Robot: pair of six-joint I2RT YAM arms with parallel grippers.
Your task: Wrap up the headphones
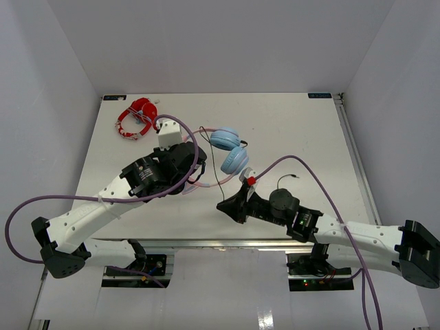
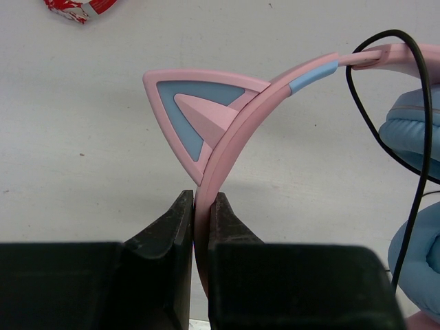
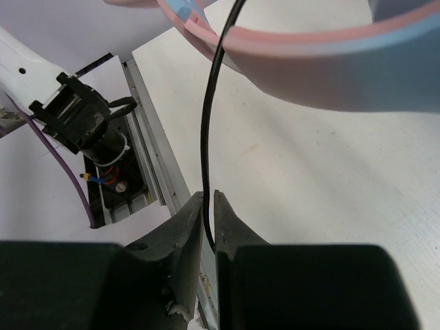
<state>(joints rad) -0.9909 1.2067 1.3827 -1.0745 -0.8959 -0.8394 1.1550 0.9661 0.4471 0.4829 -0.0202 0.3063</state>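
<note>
The left pincer (image 2: 201, 199) is clenching the pink headband (image 2: 237, 134) of the headphones (image 1: 225, 139), just below its cat ear (image 2: 196, 113); the blue ear cups (image 2: 412, 130) are hanging in the air to its right. The right pincer (image 3: 208, 199) is nipping the thin black cable (image 3: 206, 124), which is running up from its jaws to the headband overhead. Red-and-white headphones (image 1: 135, 117) are lying well beyond the left pincer on the table (image 1: 295, 124).

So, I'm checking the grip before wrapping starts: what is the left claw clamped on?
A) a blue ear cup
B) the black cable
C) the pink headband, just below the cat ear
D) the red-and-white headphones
C: in the left wrist view the left claw is shut on the pink headband, right under the cat ear.
</note>
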